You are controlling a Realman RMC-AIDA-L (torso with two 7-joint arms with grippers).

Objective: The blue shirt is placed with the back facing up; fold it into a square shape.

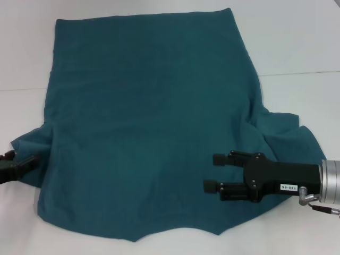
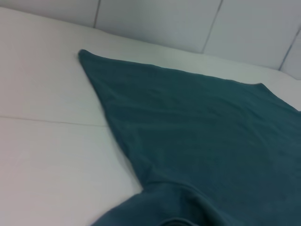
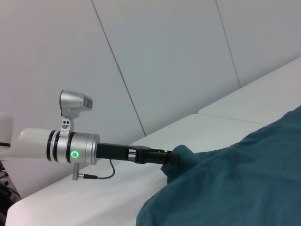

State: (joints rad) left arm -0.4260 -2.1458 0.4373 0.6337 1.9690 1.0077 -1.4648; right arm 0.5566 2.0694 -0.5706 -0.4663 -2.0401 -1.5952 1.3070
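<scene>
Item one on my screens, the white worktop (image 1: 297,42), carrying everything else. Item two, the blue shirt (image 1: 149,122): spread plain side up across most of the worktop, its body flat, one sleeve bunched in folds just behind the right pincer, the other sleeve running out to the left pincer. Item three, the right pincer (image 1: 212,172): I see it above the shirt's near right part, lying level, its two black fingers (image 1: 222,159) parted with teal cloth showing between them, holding nothing. Item four, the left pincer (image 1: 21,163): at the shirt's left sleeve edge; in the right wrist view I see it (image 3: 165,157) closed on a peak of that sleeve cloth, the shirt sloping away from it. From the left wrist view the shirt (image 2: 202,136) lies flat beyond that pincer, one corner reaching farthest out.
</scene>
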